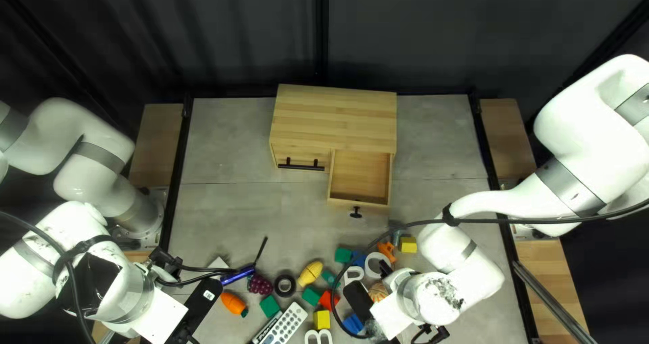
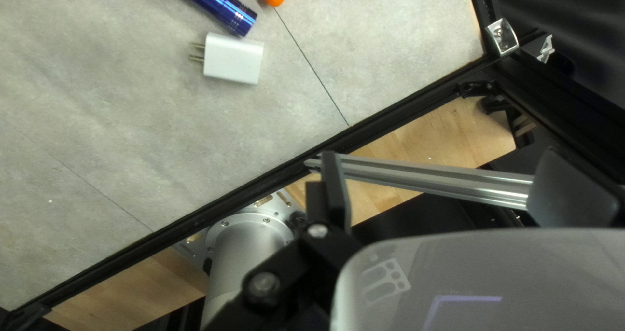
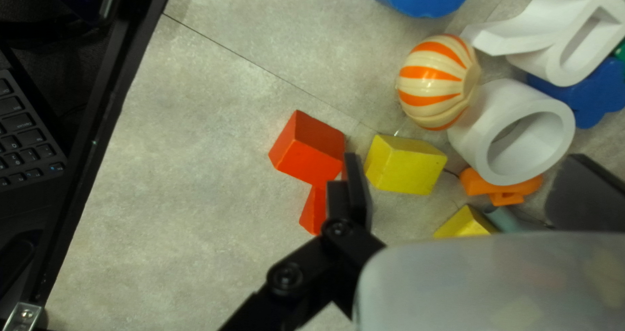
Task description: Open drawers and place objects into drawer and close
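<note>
Wooden cabinet set by the far edge, its drawer pulled open, remote and blocks strewn across the near table, left gripper held at near left, fingers spread, right gripper poised over the clutter, fingers parted.

Wooden cabinet: one. Drawers in view: two, one open, one shut. Black handles: two. On the worktop, top left view: four green pieces, two yellow blocks, one red block, one purple grape bunch, one black tape roll, one yellow fruit shape, one orange carrot shape, one blue flashlight, one white remote. Left wrist view: one white plug adapter, two prongs. Right wrist view: two red pieces, two yellow blocks, one striped ball, one white ring.
</note>
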{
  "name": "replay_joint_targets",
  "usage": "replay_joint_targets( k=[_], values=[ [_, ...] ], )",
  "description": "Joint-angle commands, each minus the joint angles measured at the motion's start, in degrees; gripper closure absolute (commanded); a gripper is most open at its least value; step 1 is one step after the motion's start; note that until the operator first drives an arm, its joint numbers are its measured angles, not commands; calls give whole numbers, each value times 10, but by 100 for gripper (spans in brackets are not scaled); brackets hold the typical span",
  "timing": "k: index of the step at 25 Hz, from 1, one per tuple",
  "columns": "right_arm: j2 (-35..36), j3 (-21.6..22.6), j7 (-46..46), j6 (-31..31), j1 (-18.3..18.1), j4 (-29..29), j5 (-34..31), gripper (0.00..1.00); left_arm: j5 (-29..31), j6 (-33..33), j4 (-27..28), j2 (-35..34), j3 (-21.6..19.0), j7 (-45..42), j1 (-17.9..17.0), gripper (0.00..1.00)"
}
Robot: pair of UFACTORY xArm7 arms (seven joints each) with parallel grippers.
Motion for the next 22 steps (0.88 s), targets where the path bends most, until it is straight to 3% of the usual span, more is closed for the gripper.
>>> replay_joint_targets(
  k=[1, 13, 22],
  values=[
    [9, -3, -43, -8, -16, 7, 10, 0, 0, 0, 0, 0, 0, 0, 0, 0],
    [29, -12, -94, -23, -41, -4, 23, 0, 0, 0, 0, 0, 0, 0, 0, 0],
    [70, -29, -42, 49, -38, 47, 16, 0, 0, 0, 0, 0, 0, 0, 0, 0]
  ],
)
